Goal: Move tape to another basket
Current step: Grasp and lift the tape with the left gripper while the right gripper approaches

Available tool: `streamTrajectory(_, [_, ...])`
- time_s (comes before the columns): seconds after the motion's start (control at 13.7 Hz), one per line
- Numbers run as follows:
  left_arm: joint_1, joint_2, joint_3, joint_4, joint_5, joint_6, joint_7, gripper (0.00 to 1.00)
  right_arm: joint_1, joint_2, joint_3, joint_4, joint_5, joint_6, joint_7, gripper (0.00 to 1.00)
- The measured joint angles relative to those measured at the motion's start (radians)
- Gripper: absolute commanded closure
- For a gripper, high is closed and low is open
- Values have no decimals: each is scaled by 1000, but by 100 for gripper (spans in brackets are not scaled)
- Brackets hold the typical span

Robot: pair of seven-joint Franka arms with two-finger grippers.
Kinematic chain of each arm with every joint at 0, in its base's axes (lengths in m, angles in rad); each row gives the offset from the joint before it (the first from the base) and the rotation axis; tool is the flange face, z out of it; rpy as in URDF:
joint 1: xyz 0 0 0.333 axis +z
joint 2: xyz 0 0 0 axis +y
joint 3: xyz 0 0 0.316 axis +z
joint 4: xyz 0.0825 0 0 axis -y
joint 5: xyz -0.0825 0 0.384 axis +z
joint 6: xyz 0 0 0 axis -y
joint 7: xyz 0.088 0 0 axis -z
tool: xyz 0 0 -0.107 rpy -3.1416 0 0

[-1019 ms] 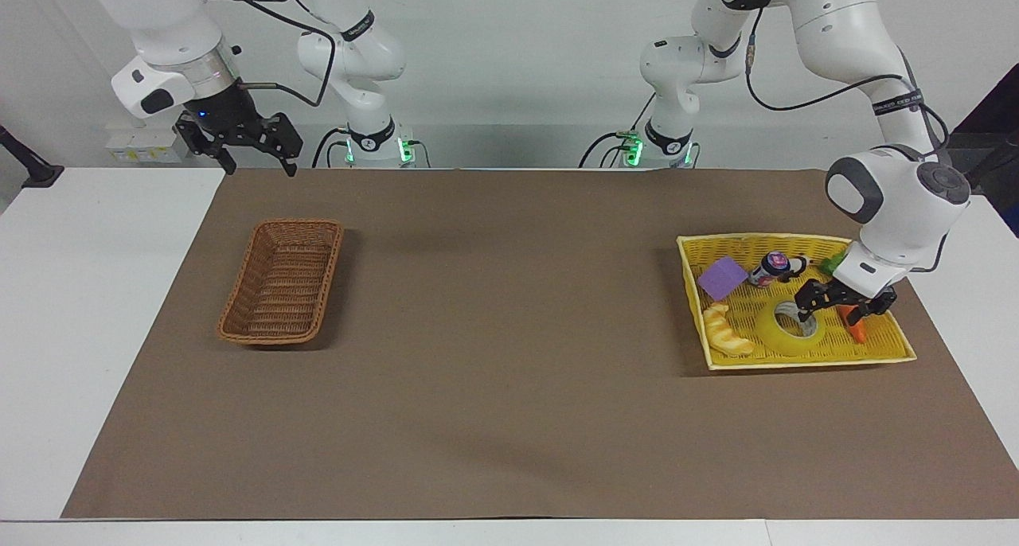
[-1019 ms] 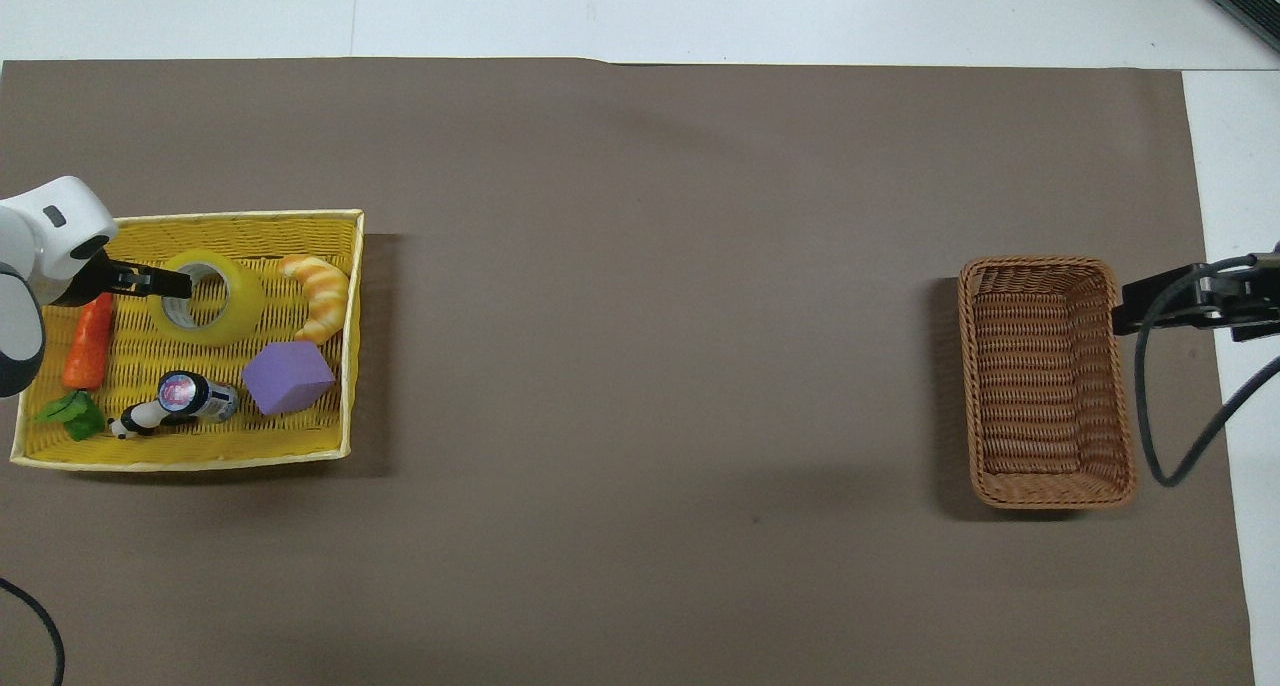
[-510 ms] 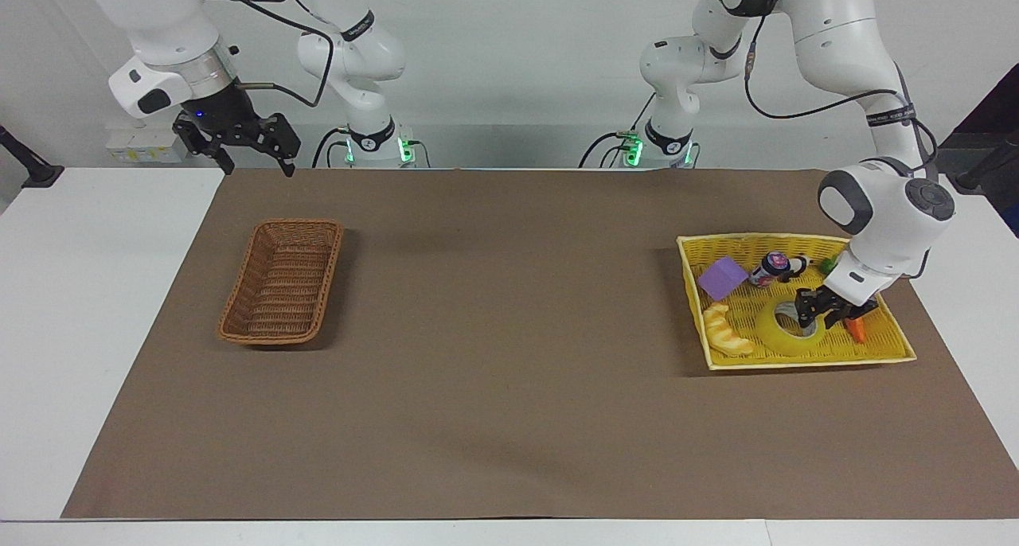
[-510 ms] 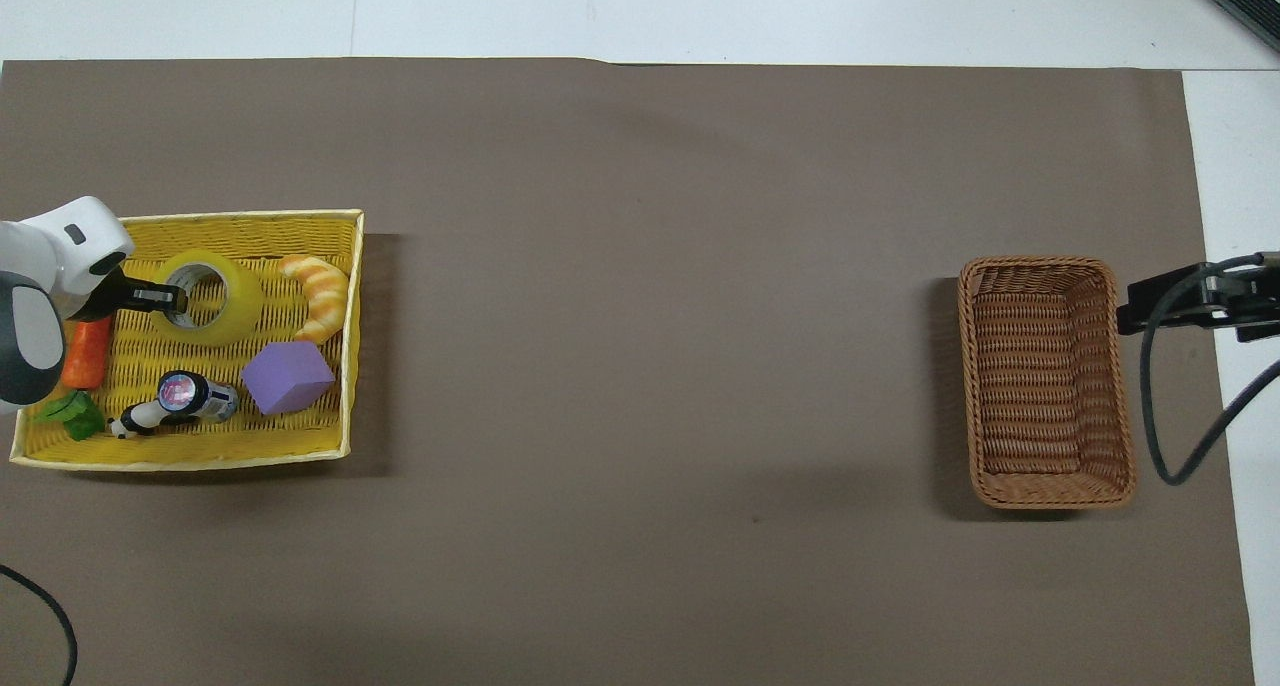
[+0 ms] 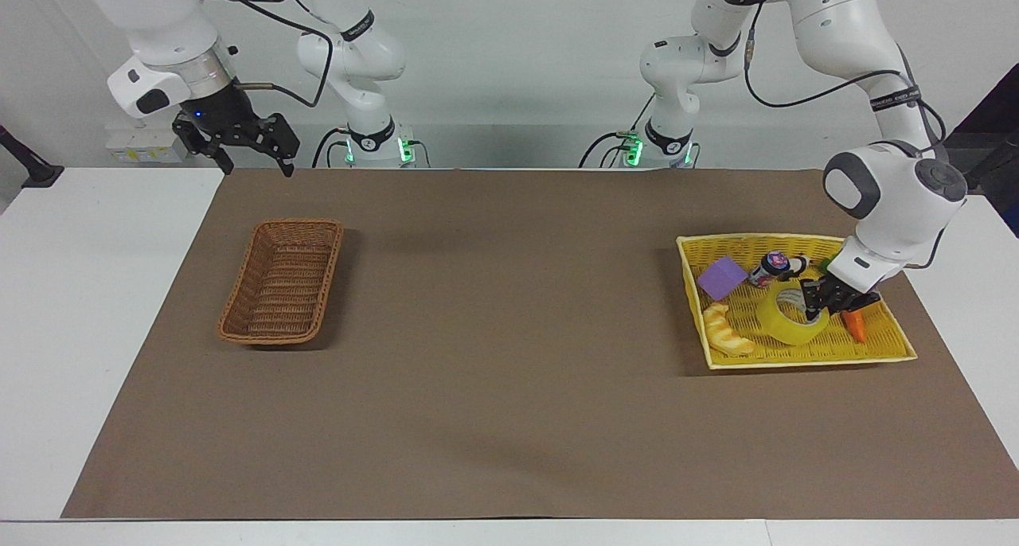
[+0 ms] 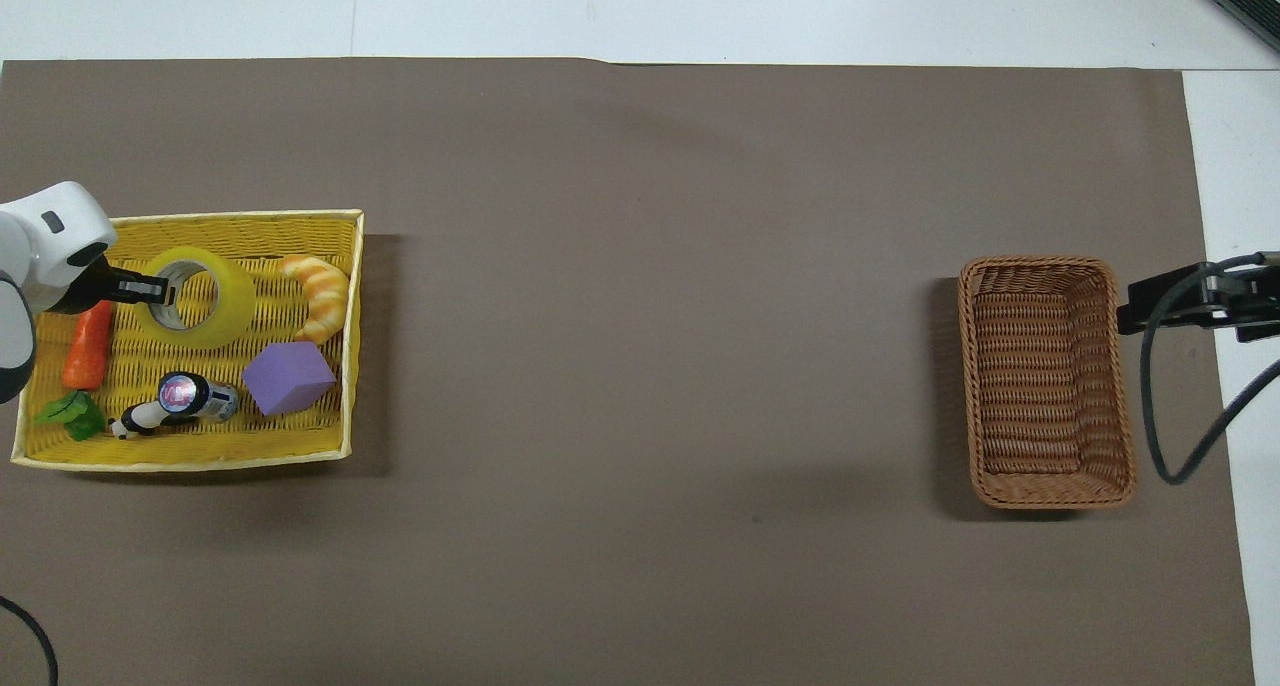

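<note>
The left gripper [image 5: 820,301] grips the wall of the tape [image 5: 786,317], which tilts up, still resting inside the tray [image 5: 804,361] at the left arm's end. Next: carry it to the basket [image 5: 282,280] at the other end. The right gripper [image 5: 239,142] waits spread.

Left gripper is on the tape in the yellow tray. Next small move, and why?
Probably a straight lift. The left gripper is shut on the tape's wall, and the roll already sits tilted in the yellow tray, among the croissant and carrot. Raising it above the rim first avoids dragging them before crossing to the wicker basket. The right gripper waits.
</note>
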Motion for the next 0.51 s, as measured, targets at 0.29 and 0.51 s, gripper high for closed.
streamTrajectory(0.29, [-123,-121,-7,-3,-25,-147,-135,100,1,-1,0,-8,95,18,0,0])
streamTrajectory(0.51, [-233,-132,-12,-8,-139,-158,-258,100,1,-22,0,-66,199,73,0,0])
